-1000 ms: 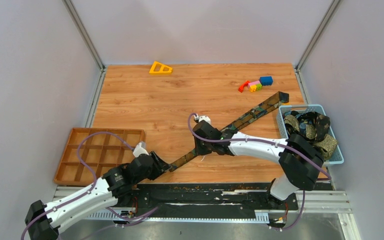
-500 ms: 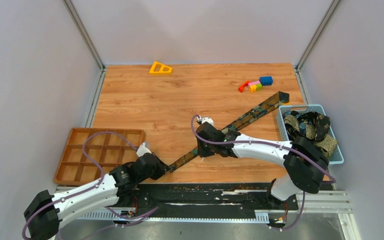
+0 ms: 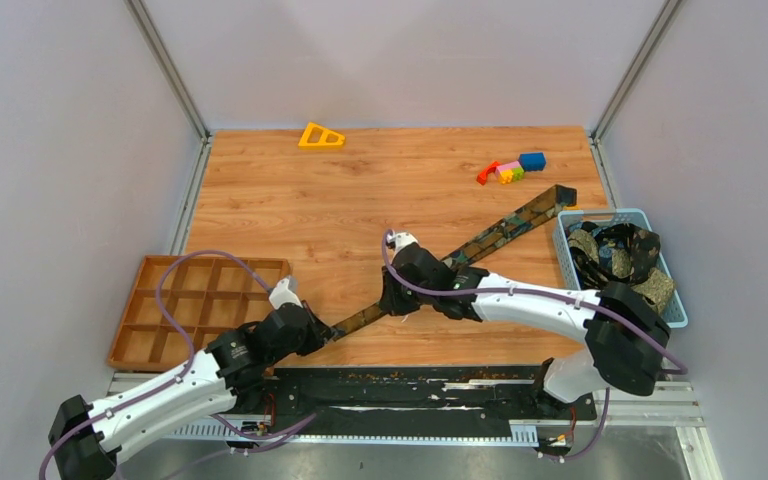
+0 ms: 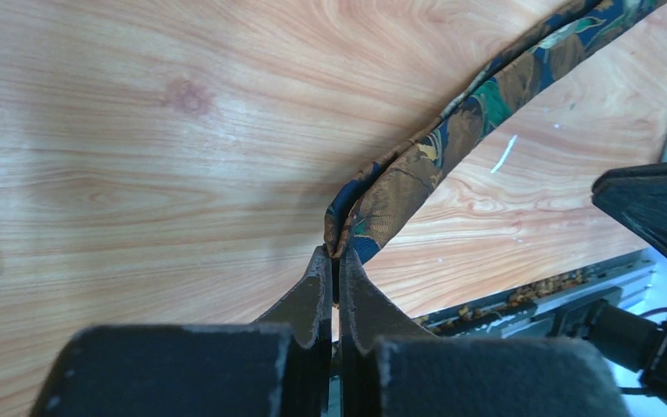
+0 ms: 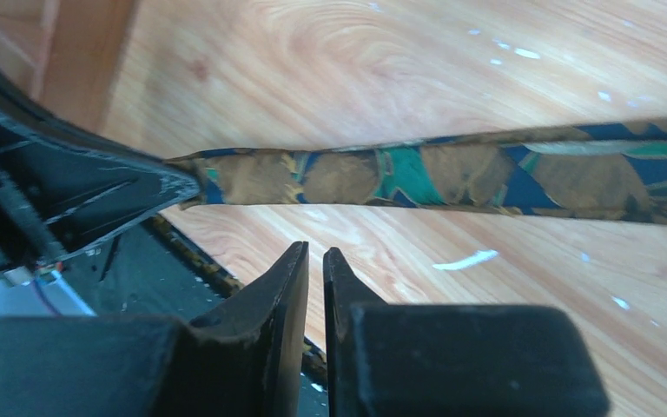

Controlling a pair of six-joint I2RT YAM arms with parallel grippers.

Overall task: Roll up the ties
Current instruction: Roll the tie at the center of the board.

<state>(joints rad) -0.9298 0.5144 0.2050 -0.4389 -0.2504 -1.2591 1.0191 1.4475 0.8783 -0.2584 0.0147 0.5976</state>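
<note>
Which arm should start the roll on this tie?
Left: the left pincer is shut on the narrow end of the tie; the right pincer holds nothing, beside its middle.

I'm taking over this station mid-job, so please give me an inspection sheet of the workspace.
Surface: wooden table, with a few pale scuffs near the front.
Job's things: one tie lies stretched diagonally across the table; more ties are heaped in the blue basket on the right.
Clutter: yellow triangle toy at the back; coloured blocks back right; brown compartment tray front left.
Grippers: left gripper shut on the tie's near end; right gripper nearly closed, nothing between its jaws, near the tie's middle.
Cables: purple cable loops over the tray from the left arm; another runs along the right arm.
Surroundings: grey walls, metal corner posts, black base strip with specks.
</note>
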